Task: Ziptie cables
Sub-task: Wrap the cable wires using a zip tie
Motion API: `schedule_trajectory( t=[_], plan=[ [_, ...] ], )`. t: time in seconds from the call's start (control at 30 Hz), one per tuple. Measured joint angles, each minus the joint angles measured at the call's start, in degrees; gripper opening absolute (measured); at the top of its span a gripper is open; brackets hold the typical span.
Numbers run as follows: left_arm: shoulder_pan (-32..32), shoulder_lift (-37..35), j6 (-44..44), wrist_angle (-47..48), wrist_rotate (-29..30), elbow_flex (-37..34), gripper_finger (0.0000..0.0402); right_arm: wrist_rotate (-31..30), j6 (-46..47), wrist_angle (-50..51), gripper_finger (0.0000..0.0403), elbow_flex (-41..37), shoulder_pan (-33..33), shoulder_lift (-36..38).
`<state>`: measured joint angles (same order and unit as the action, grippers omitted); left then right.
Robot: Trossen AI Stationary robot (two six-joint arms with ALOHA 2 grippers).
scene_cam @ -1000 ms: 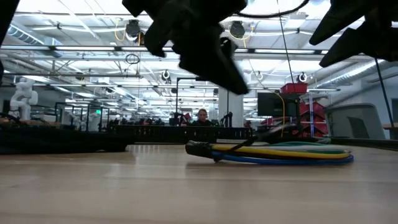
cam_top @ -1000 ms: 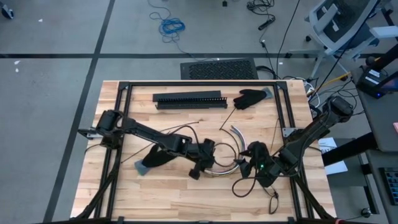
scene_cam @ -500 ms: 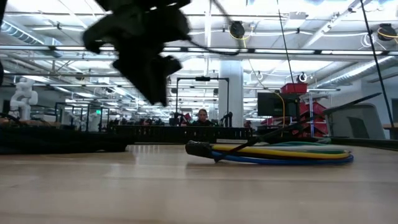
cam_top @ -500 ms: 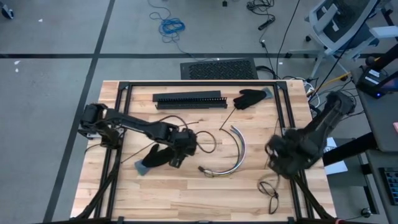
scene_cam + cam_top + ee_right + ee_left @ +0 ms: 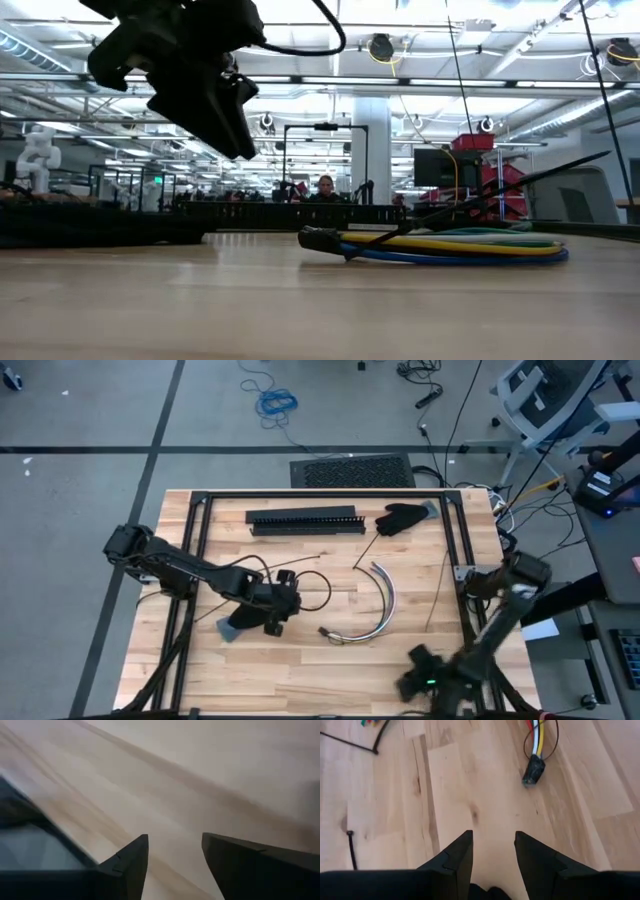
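Observation:
The cables (image 5: 384,600) lie as a curved bundle of coloured wires on the wooden table, right of the middle. Their black taped end (image 5: 533,771) shows ahead of the left gripper, and the low view shows the bundle (image 5: 455,246) lying flat. My left gripper (image 5: 273,620) hovers open above the table left of the bundle, touching nothing; it also shows in its wrist view (image 5: 492,836) and in the low view (image 5: 230,125). My right gripper (image 5: 416,682) is open (image 5: 175,839), pulled back over the table's near right edge.
A long black slotted bar (image 5: 305,520) and a black glove (image 5: 400,517) lie near the far edge. A grey and black glove (image 5: 240,620) lies beside the left gripper. Thin black zip ties (image 5: 365,550) (image 5: 351,847) lie loose on the wood. A black frame (image 5: 320,494) rims the table.
Both grippers have drawn away from the cable bundle. The left one has moved toward the table's left. The right one has swung back fast to the near right edge. The bundle has stayed lying where it was.

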<state>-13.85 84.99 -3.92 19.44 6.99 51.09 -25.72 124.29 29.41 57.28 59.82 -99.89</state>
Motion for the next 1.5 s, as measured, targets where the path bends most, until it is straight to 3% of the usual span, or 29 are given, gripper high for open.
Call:
schedule_trajectory(
  t=[0.1,0.2,0.37,0.47,0.57,0.73,0.83,0.93,1.1,1.2,1.4,1.5],
  plan=[
    [0.0,0.0,0.1,1.2,1.2,0.0,0.0144,-4.3,0.0,-8.2,0.019,0.0,-4.6,-5.4],
    [-0.1,-0.1,0.2,1.4,1.2,0.0,0.0144,-7.9,0.5,-10.1,0.0201,0.2,-7.1,-7.5],
    [-0.6,-0.2,2.3,3.5,-0.6,0.0,0.0144,-15.5,1.2,-10.8,0.0218,-0.3,-9.9,-7.0],
    [-1.5,-1.1,4.3,4.4,-0.9,0.0,0.0144,-20.7,1.8,-8.0,0.0221,-0.1,-9.0,-3.1],
    [-2.5,-2.7,5.2,5.8,-0.5,0.0,0.0144,-18.1,1.9,1.3,0.0218,-0.1,-5.9,1.3],
    [-3.7,-5.3,10.8,6.3,5.6,0.0,0.0144,-5.9,2.1,18.3,0.0201,-0.1,0.3,7.5],
    [-3.7,-5.9,14.8,6.5,8.9,0.0,0.0144,-4.6,2.4,23.7,0.0184,-0.1,1.2,7.3],
    [-3.7,-6.1,20.1,5.6,9.7,0.0,0.0144,-9.3,2.1,22.2,0.0164,-0.4,-0.4,4.9],
    [-6.2,-6.1,24.7,3.0,9.9,0.0,0.0144,-18.8,1.9,2.4,0.0154,-6.7,-2.4,2.6],
    [-8.2,-6.1,26.4,3.6,12.0,0.0,0.0144,-21.8,2.6,-1.0,0.0162,-8.7,-1.4,2.6],
    [-10.9,-6.1,31.0,4.0,12.8,0.0,0.0144,-19.9,3.1,5.6,0.016,-8.7,0.4,4.5],
    [-11.7,-6.1,31.1,4.0,12.9,0.0,0.0144,-10.8,2.5,14.9,0.015,-8.6,0.4,5.3]
  ],
)
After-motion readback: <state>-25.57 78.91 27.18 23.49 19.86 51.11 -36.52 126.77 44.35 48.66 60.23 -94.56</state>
